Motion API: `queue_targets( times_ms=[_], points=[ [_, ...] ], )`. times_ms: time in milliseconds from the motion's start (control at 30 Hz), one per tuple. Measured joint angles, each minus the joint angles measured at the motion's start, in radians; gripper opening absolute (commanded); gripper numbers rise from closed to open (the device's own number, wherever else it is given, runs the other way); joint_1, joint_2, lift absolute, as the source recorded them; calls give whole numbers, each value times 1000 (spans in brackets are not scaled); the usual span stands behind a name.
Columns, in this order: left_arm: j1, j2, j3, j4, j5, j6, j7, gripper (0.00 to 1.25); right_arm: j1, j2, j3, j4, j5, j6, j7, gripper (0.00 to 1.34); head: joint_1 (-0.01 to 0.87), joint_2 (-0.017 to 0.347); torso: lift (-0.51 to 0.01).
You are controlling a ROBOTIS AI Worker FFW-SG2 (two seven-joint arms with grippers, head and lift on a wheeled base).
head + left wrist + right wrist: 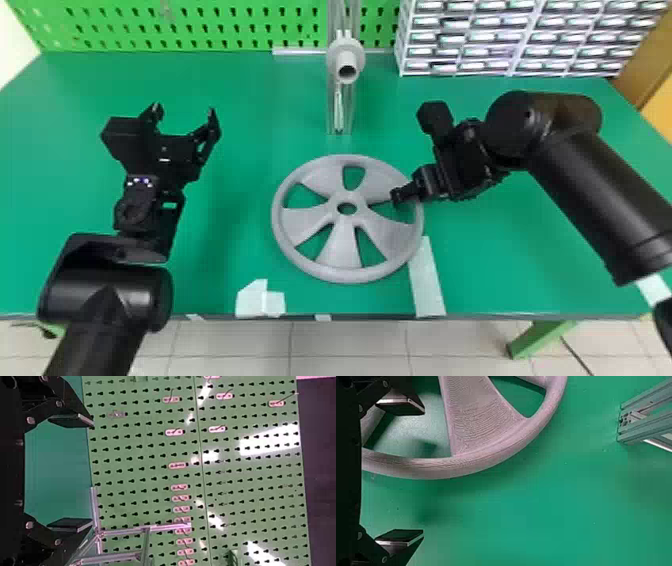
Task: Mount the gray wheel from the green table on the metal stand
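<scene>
Hovering at wheel (341,246), right end effector (398,195)

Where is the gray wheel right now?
In the head view, the gray wheel lies on the green table, near its front edge, in front of the metal stand and beside the right gripper.

Wheel (340,247) before the stand (345,46)

Head view from above, facing forward and down across the table (235,215), left wrist view facing the pegboard (233,469) from farther off, right wrist view looking down, close over the wheel (474,427), which head view shares, stand (345,55) in all three
</scene>
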Motion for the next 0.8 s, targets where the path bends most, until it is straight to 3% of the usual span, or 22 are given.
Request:
queue_targets(
  times_ms=[800],
  points=[
    [0,6,-3,0,2,0,1,871,9,0,8,18,-2,0,0,1114,867,52,-100]
  ],
)
